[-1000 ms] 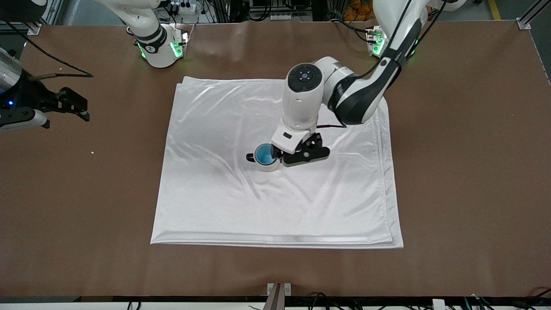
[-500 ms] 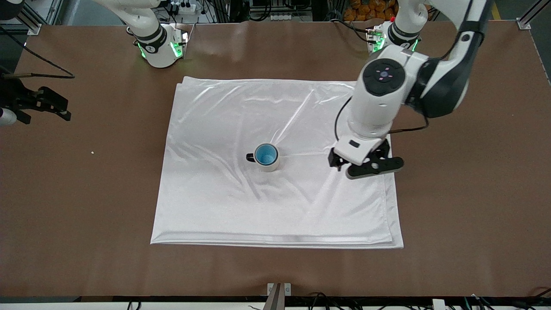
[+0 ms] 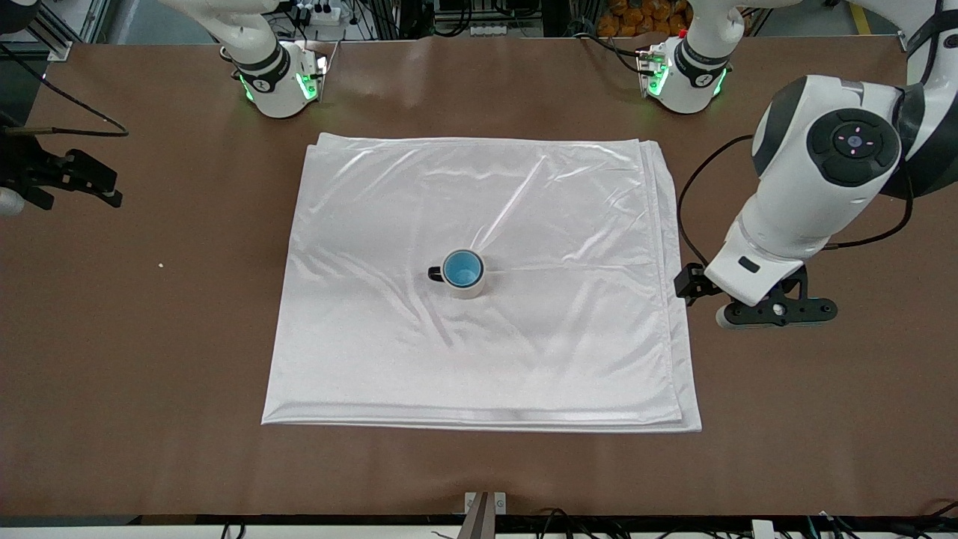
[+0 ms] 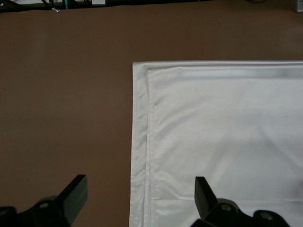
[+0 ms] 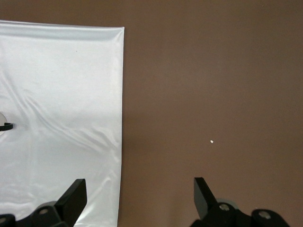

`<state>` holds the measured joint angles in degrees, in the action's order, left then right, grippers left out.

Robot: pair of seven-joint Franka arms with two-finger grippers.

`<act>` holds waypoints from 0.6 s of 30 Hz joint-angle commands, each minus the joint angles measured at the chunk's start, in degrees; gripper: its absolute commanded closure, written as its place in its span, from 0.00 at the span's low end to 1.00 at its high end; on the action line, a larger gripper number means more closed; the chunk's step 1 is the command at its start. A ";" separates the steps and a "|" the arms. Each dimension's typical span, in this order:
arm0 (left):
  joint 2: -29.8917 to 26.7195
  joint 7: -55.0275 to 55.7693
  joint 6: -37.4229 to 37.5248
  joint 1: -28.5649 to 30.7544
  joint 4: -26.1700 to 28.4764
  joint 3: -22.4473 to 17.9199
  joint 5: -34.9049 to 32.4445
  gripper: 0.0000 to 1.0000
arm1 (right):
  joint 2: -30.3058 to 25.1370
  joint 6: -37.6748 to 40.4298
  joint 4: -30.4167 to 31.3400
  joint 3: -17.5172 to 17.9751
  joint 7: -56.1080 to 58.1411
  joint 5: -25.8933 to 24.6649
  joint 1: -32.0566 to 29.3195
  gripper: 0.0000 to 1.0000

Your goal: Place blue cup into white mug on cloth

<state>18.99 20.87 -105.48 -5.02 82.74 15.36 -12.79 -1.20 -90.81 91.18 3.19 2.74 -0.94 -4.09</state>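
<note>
Left gripper [image 3: 771,311]: black two-finger pincer, fingers spread wide and empty, hanging over bare table just off the cloth's edge at the left arm's end. In the left wrist view its fingertips [image 4: 75,189] straddle the cloth's layered border.

Right gripper [image 3: 75,180]: black pincer at the right arm's end of the table, over bare tabletop well apart from the cloth; fingers spread, nothing between them. This arm waits.

Blue cup [image 3: 462,268]: one, light blue, handleless, upright, seated inside the mug; only its rim and interior show.

White mug [image 3: 470,289]: one, cream, upright near the middle of the cloth, its small black handle [image 3: 435,274] pointing toward the right arm's end.

Cloth [image 3: 374,359]: one, shiny white, folded in layers, lightly wrinkled, flat on the brown table [image 3: 150,337].

Governing relation: the nested cup and mug lie from the left gripper toward the right arm's end, with a wide stretch of cloth between. The left gripper is the nearer of the two. Neither touches the cups.

Judgement: placement appears complete; what remains is likely only parking the arms.

Count: grippers, two; cups, one; mugs, one; cloths, one.
</note>
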 commanded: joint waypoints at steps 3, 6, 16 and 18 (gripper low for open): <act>-2.73 -6.01 2.11 2.83 1.46 0.73 1.36 0.00 | -1.35 -0.07 1.28 -0.21 -2.38 0.41 0.84 0.00; -3.34 -6.01 2.38 3.53 1.46 0.73 2.76 0.00 | -1.35 0.02 1.28 -0.12 -3.44 0.50 0.92 0.00; -4.75 -6.19 4.40 6.17 1.46 0.47 8.66 0.00 | -1.17 -0.24 1.10 -0.03 -5.46 0.41 1.71 0.00; -5.10 -6.19 4.40 6.25 1.46 0.29 8.66 0.00 | -1.26 -0.16 1.19 0.15 -5.55 0.41 1.71 0.00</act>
<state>16.19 15.71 -102.06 0.43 82.75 15.43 -6.04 -1.20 -90.84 91.26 3.29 -1.34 -0.94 -2.61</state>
